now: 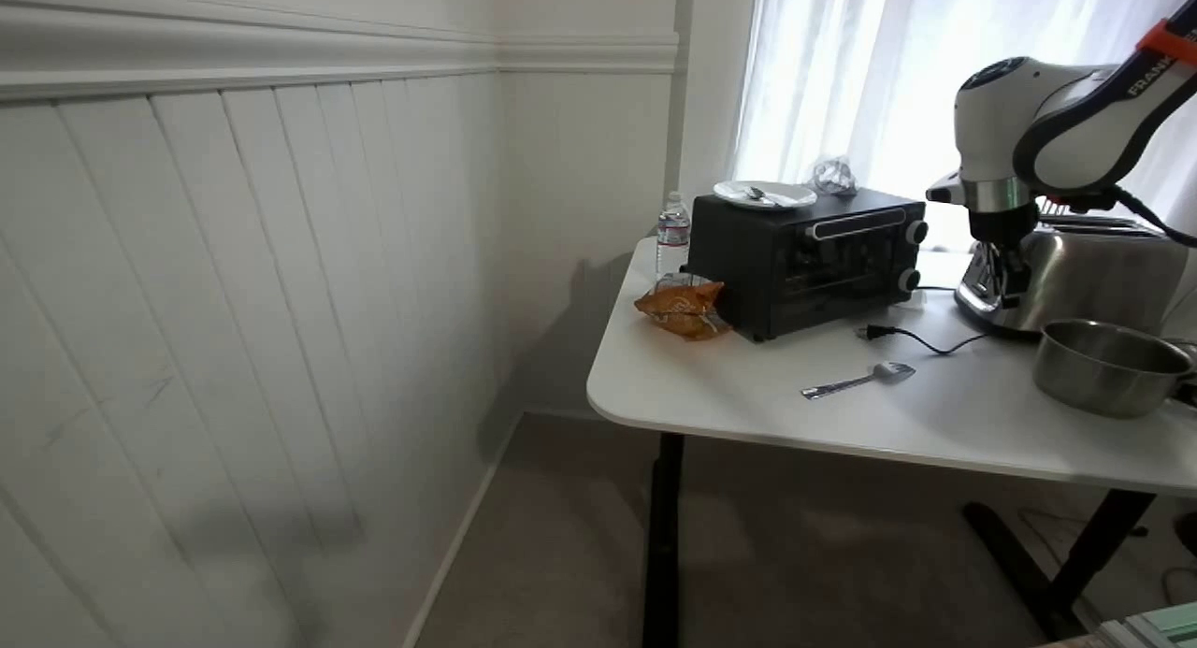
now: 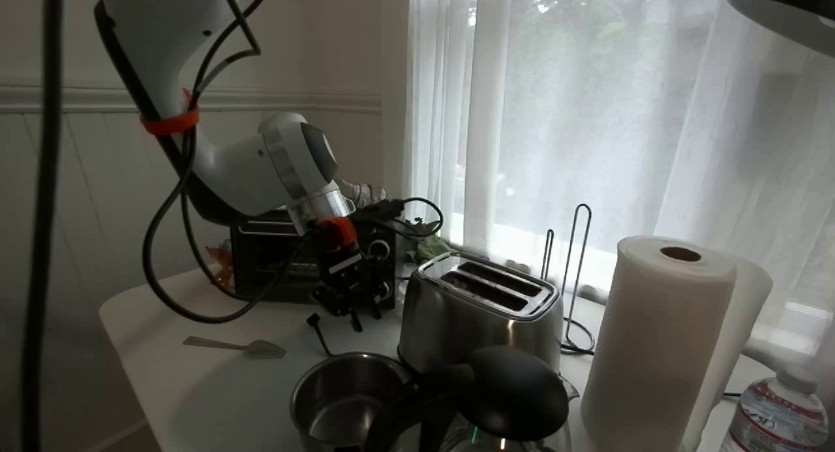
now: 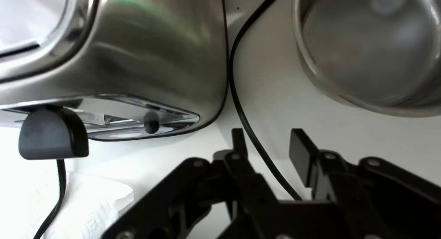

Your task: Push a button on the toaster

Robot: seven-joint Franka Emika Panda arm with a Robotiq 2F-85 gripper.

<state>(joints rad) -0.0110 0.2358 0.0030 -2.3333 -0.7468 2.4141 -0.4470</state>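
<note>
The shiny silver toaster stands on the white table and shows in both exterior views [image 1: 1103,279] [image 2: 450,321]. In the wrist view the toaster [image 3: 155,59] fills the upper left. Its end panel carries a black lever [image 3: 51,135] and a small dark round knob [image 3: 151,122]. My gripper [image 3: 269,152] is open and empty, its two fingers apart, off the toaster's lever end and toward the pot side. In both exterior views the gripper [image 1: 1005,288] [image 2: 365,316] hangs pointing down beside that end. I cannot see it touching the toaster.
A metal pot [image 1: 1094,377] stands close to the toaster. A black cord [image 3: 240,113] runs on the table beneath the fingers. A black toaster oven [image 1: 734,265], a metal fork [image 1: 888,372], an orange bag [image 1: 683,309], paper towels [image 2: 659,347] and a black-lidded glass jug [image 2: 518,400] are around.
</note>
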